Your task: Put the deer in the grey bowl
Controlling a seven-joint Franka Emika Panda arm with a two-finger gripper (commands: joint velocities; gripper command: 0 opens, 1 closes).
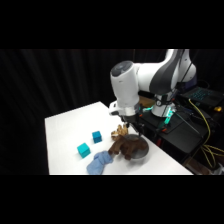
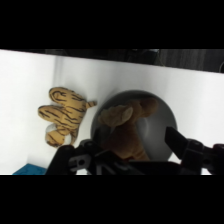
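Observation:
The deer (image 2: pixel 120 131), a dark brown plush, lies inside the grey bowl (image 2: pixel 156 124) and fills its left half. From the side, the deer (image 1: pixel 124 146) drapes over the left rim of the grey bowl (image 1: pixel 143 153), with a leg hanging out toward the table. My gripper (image 2: pixel 131 147) hovers just above the bowl. It is open, one finger on either side of the deer's body and not pressing on it. In the side view the gripper (image 1: pixel 134 130) hangs straight down over the bowl.
A tan striped plush toy (image 2: pixel 62 114) lies just beside the bowl, also visible from the side (image 1: pixel 119 132). Two teal cubes (image 1: pixel 96 136) (image 1: pixel 83 149) stand further left. A blue cloth (image 1: pixel 100 161) lies near the table's front edge. Cables and equipment (image 1: pixel 200 125) are off the table's right side.

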